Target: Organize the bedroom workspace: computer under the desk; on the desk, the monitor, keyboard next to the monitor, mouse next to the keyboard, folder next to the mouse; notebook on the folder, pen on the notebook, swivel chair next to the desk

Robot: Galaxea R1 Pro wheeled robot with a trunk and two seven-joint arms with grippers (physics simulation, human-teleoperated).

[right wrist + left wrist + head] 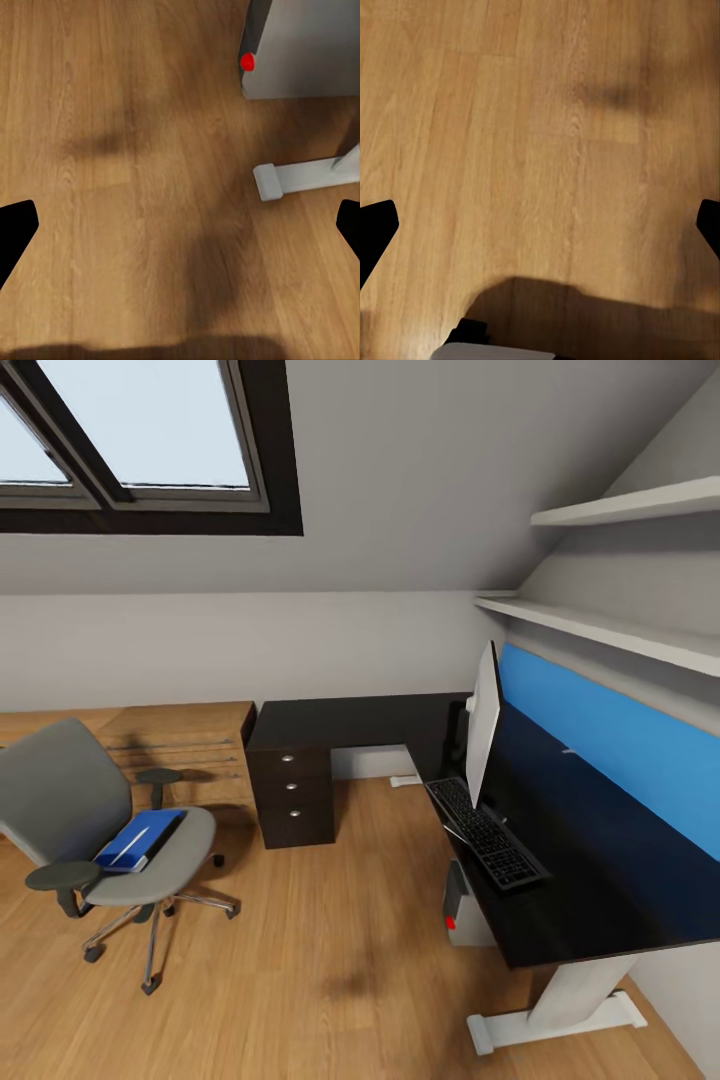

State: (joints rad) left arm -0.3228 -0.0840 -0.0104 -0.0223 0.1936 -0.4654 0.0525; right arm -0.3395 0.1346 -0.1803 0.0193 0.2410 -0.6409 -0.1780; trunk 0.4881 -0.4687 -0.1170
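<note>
Head view takes in the bedroom corner: the swivel chair [95,830] stands on the wood floor [330,980] at the left, well apart from the L-shaped black worktop [560,880] along the right wall. The blue folder [137,840] lies flat on the chair's seat, its long axis running across the seat from one armrest toward the other and angled a little toward the drawers [292,788]. On the worktop the monitor [483,722] stands upright and edge-on, with the keyboard [487,832] just in front of it, lengthwise along the worktop's edge. The computer [458,905] sits under the worktop, its red light showing.

Left wrist view shows bare floor between the spread fingertips of the left hand [540,221], released and empty. Right wrist view shows the right hand [180,221] likewise released and empty, over floor near the computer's corner and the worktop's white foot [296,178].

Judging by this, the folder lies forward and to the robot's left, so the left arm is the nearer one for lifting it. The robot likely needs to close in on the chair first.
</note>
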